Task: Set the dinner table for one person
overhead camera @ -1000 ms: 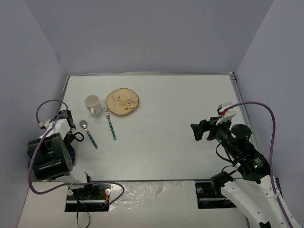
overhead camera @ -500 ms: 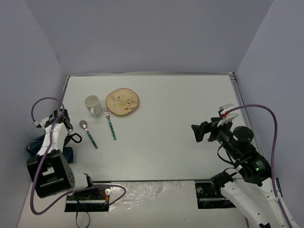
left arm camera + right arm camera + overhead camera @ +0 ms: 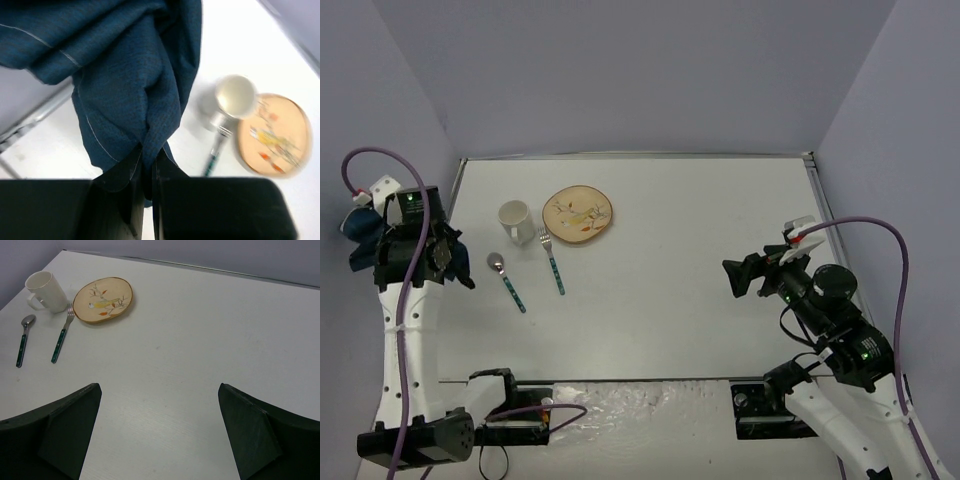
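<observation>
The white dinner table (image 3: 680, 300) holds a tan plate (image 3: 578, 215) with a bird pattern, a white mug (image 3: 515, 221), a fork (image 3: 552, 262) and a spoon (image 3: 506, 280) with teal handles, all at the far left. My left gripper (image 3: 365, 232) is raised beyond the table's left edge, shut on a bunched navy cloth (image 3: 125, 75) that hangs from the jaws of the gripper (image 3: 148, 160). My right gripper (image 3: 732, 277) is open and empty over the right part of the table, and its wrist view (image 3: 159, 390) shows bare table between the fingers.
Grey walls enclose the table on three sides. A metal edge strip (image 3: 630, 155) runs along the far side. In the right wrist view the plate (image 3: 102, 300), mug (image 3: 45, 291), fork (image 3: 61, 340) and spoon (image 3: 23, 339) lie far ahead at the left.
My left arm has swung up and back from low at the table's left edge, lifting the navy cloth off the surface. The right arm has barely moved.
</observation>
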You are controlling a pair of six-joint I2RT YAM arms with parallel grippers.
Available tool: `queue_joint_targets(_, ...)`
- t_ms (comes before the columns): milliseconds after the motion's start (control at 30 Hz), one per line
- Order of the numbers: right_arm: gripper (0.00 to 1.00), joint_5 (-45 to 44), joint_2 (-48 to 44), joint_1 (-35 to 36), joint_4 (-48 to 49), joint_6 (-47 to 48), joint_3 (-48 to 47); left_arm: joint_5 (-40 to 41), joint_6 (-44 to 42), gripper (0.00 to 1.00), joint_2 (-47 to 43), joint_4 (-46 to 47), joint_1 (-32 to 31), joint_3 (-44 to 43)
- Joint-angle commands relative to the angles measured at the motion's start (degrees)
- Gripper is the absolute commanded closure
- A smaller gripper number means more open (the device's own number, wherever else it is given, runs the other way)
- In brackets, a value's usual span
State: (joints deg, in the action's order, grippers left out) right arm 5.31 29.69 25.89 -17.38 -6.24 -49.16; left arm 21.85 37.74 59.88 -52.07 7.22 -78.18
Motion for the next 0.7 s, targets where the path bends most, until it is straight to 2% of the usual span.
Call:
queue_joint_targets(0,0.0,-2.4,2.3,0.5,4.5,-2.4,-4.3,-4.9,1.4,1.0,2.9,1.8,-17.9,-6.7)
queue_joint_targets(167,0.0,-3.5,3.5,0.6,4.2,-5.0,-5.7,0.0,4.2,1.0,9.9,7.5,-38.0,-11.0)
queue_joint_targets(333,0.0,-4.4,4.9,0.5,3.3,-7.1,-6.5,5.5,5.0,1.0,22.9,13.0,-50.1,-16.7)
queue_joint_targets(467,0.0,-4.9,5.6,0.5,2.2,-7.5,-7.2,7.6,5.6,1.0,29.5,17.6,-54.6,-19.7)
queue_joint_targets(500,0.0,-5.1,6.1,0.4,1.6,-7.9,-7.5,6.8,6.7,1.0,33.1,20.4,-56.3,-20.2)
queue_joint_targets(667,0.0,-7.3,7.3,0.5,0.3,-9.7,-7.4,5.0,7.9,1.0,38.2,29.6,-58.8,-18.9)
